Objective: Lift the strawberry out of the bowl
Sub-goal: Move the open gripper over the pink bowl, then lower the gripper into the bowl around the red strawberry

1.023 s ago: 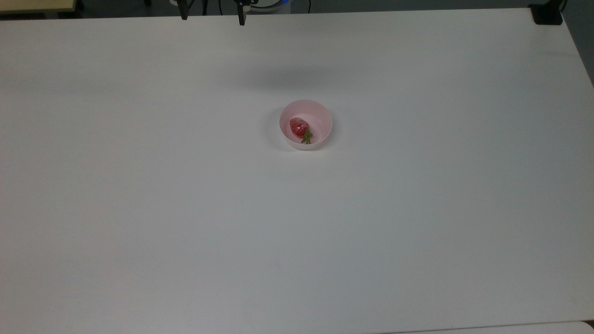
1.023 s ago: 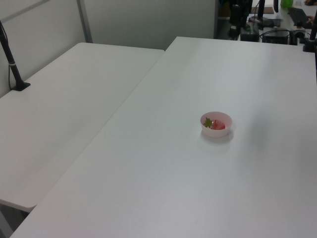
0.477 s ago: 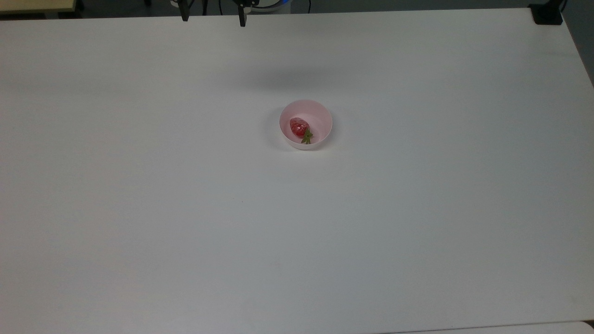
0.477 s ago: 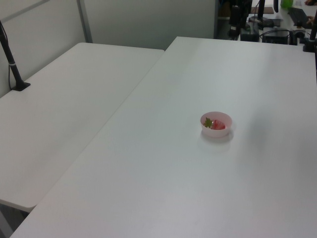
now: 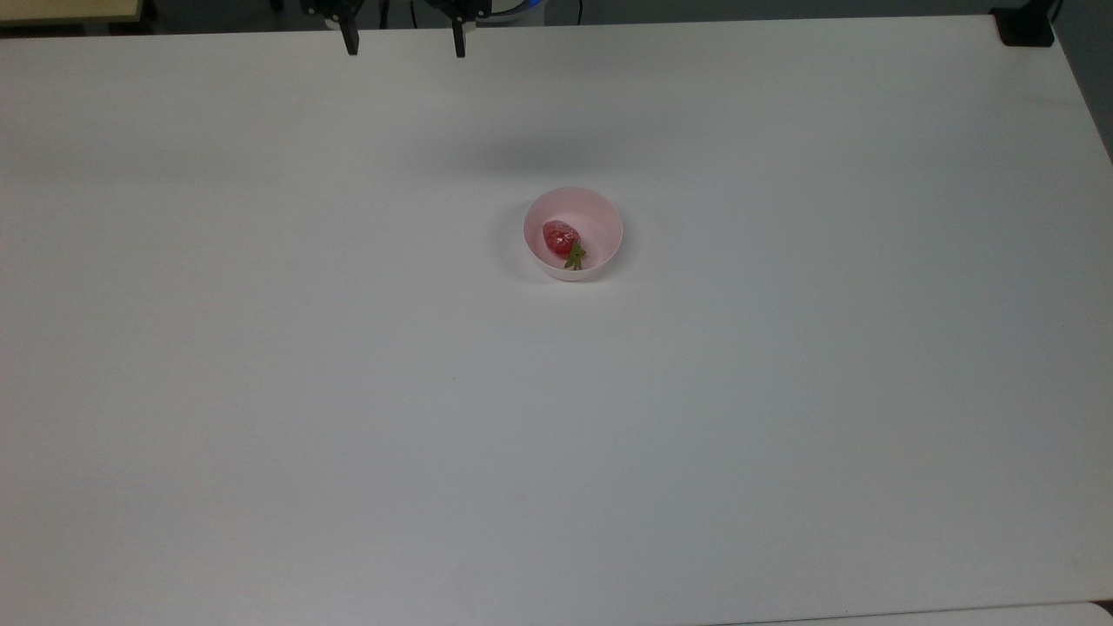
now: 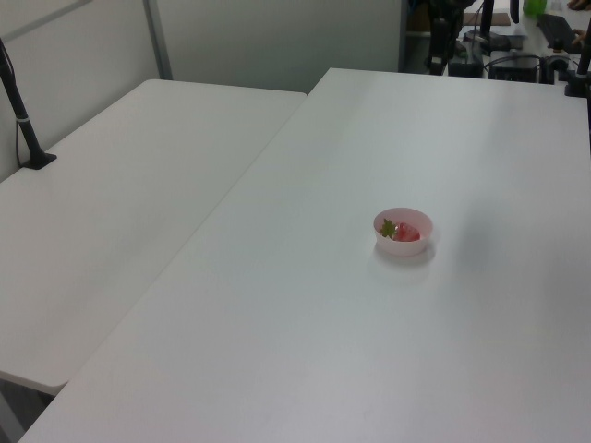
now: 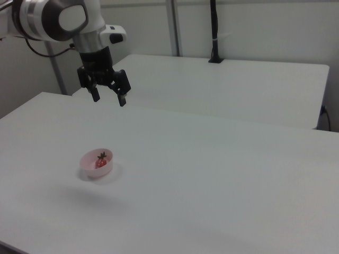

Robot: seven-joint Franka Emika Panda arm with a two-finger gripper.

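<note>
A small red strawberry (image 5: pixel 562 239) with a green leafy top lies inside the pale pink bowl (image 5: pixel 600 213) near the middle of the white table. The left view has the bowl (image 6: pixel 412 220) and strawberry (image 6: pixel 404 233) at centre right. In the right view the bowl (image 7: pixel 87 161) holds the strawberry (image 7: pixel 100 161) at lower left. My gripper (image 7: pixel 109 98) hangs high above the table, up and slightly right of the bowl in the right view, open and empty. At the top view's upper edge its two dark fingertips (image 5: pixel 351 43) stand wide apart around the gripper (image 5: pixel 404 45).
A second white table (image 6: pixel 111 194) adjoins on the left view's left, with a black post (image 6: pixel 20 115) clamped to it. A black clamp (image 5: pixel 1024 26) sits at the top view's upper right corner. Equipment and cables stand behind the table (image 6: pixel 499 46).
The gripper has come slightly lower into the top view, its fingertips reaching a little further down the frame. Bowl and strawberry have not moved.
</note>
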